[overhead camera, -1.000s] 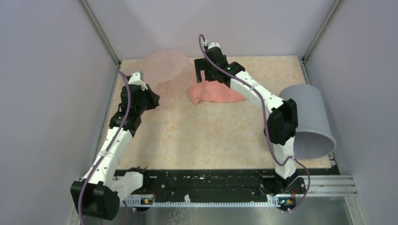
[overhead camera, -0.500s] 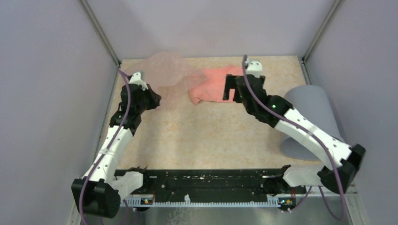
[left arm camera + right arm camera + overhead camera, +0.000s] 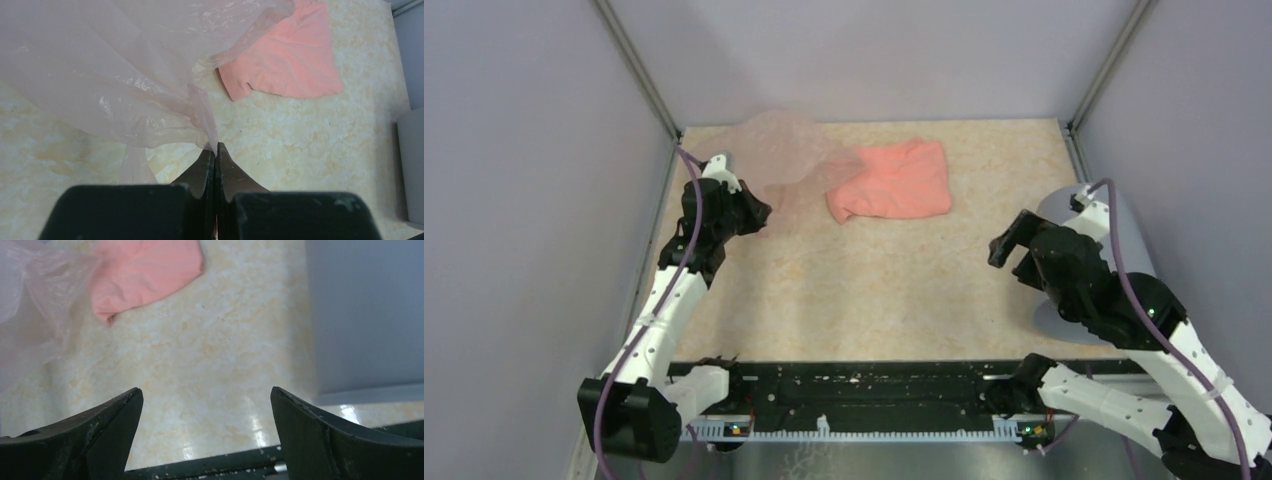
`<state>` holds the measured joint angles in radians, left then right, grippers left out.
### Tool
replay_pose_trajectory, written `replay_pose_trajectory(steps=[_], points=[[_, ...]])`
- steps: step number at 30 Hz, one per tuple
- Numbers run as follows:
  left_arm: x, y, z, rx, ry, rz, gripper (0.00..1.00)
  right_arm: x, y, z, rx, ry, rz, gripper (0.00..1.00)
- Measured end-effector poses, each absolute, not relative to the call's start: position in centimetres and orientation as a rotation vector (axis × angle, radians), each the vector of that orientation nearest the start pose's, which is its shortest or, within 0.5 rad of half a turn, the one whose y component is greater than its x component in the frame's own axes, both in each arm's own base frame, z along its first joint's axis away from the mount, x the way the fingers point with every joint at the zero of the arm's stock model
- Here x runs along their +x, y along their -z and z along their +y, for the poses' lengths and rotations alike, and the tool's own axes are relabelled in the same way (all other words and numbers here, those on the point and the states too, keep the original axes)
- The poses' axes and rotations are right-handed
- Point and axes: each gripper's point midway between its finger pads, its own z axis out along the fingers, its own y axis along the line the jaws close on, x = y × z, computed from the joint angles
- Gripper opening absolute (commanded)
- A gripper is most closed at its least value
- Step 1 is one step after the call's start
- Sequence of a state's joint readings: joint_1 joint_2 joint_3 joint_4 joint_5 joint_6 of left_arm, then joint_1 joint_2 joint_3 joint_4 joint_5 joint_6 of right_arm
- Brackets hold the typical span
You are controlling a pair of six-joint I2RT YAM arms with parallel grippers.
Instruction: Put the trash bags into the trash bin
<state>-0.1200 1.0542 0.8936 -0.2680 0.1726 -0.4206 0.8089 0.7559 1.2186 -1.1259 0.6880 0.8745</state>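
Note:
The pale pink see-through trash bag (image 3: pixel 776 150) lies crumpled at the back left of the table. My left gripper (image 3: pixel 761 212) is shut on a pinch of its film at the near edge; the left wrist view shows the closed tips (image 3: pixel 216 146) with the bag (image 3: pixel 110 65) spreading away from them. The grey trash bin (image 3: pixel 1124 235) is at the right edge, partly hidden behind my right arm. My right gripper (image 3: pixel 1012 247) is open and empty, just left of the bin. In the right wrist view (image 3: pixel 205 397) the bin wall (image 3: pixel 365 310) fills the upper right.
An opaque salmon-pink folded sheet (image 3: pixel 894 180) lies at the back centre, touching the bag's right edge; it also shows in the left wrist view (image 3: pixel 292 60) and the right wrist view (image 3: pixel 145 270). Grey walls enclose the table on three sides. A black rail (image 3: pixel 874 385) runs along the near edge.
My right arm has swung from over the salmon sheet at the back to the near right, beside the bin. The left gripper has stayed shut on the bag, which spread slightly rightward.

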Motion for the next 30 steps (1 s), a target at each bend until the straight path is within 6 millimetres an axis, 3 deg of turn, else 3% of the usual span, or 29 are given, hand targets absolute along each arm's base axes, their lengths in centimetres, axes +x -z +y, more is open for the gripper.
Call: replay_pose_trajectory(steps=[6, 12, 18, 26, 30], points=[[33.8, -22.7, -9.0, -0.185, 0.530, 2.023, 0.00, 15.2, -27.9, 3.8, 0.508, -0.191, 2.122, 0.99], [33.8, -22.8, -9.1, -0.181, 0.536, 2.023, 0.00, 13.6, -26.6, 1.8, 0.568, -0.173, 2.120, 0.99], [33.7, -22.8, -9.2, -0.177, 0.543, 2.025, 0.00, 13.4, -23.4, 0.4, 0.622, -0.050, 2.130, 0.99], [33.7, -22.8, -9.3, -0.176, 0.552, 2.025, 0.00, 14.3, -23.1, -1.0, 0.741, 0.015, 2.023, 0.99], [33.7, -22.8, -9.4, -0.174, 0.557, 2.024, 0.00, 15.3, -22.0, -1.2, 0.806, 0.025, 1.945, 0.99]])
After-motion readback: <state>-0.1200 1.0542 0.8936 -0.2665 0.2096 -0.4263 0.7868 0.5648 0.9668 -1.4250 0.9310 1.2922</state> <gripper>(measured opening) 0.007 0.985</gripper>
